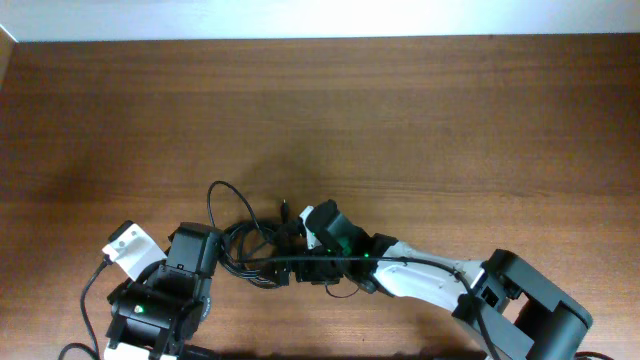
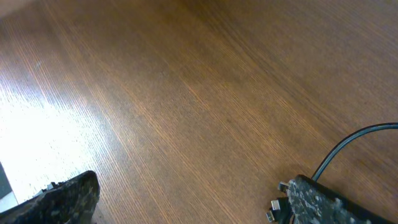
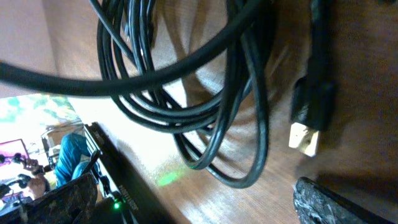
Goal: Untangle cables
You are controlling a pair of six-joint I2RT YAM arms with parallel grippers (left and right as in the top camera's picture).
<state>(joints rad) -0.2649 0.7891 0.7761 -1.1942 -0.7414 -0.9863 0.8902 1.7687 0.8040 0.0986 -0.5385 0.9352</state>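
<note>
On the brown wooden table (image 1: 400, 120), the left gripper (image 2: 189, 186) gapes wide, holding nothing (plug ends lie beside one finger). The tangled thin black cables (image 1: 245, 245) lie between the arms. The right gripper (image 3: 196, 190) is spread wide just over them, gripping none.

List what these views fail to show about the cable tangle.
Overhead: the right arm covers part of the cables; cord count and crossings are too small to read.
Right wrist: the loops run off the top edge, so where the plug leads is cut off.
Left wrist: one cord exits the right edge; the connectors are half hidden behind the left jaws.
</note>
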